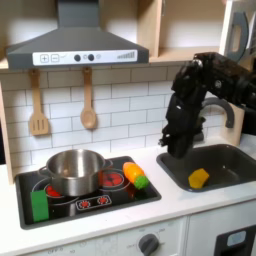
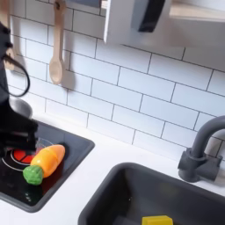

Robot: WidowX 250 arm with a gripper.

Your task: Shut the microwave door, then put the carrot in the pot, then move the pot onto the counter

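The steel pot [image 1: 74, 170] stands on the black hob's left burner, with nothing showing inside it. The orange carrot [image 1: 134, 175] [image 2: 46, 161] lies on the hob's right side, green end toward the front. My black gripper [image 1: 169, 147] [image 2: 18, 132] points down in the air, apart from the carrot. Its fingers are dark and I cannot tell how they stand. A white-grey piece of the microwave door [image 1: 238, 30] [image 2: 123, 22] shows at the top edge; whether it is shut is unclear. White counter [image 1: 150, 205] [image 2: 97, 163] runs between hob and sink.
A green block [image 1: 40, 205] stands at the hob's front left in the first exterior view. A yellow wedge [image 1: 199, 178] [image 2: 158, 220] lies in the dark sink [image 1: 225, 160], under the grey faucet [image 2: 202, 149]. Wooden utensils [image 1: 88, 105] hang on the tiled wall below the hood [image 1: 75, 45].
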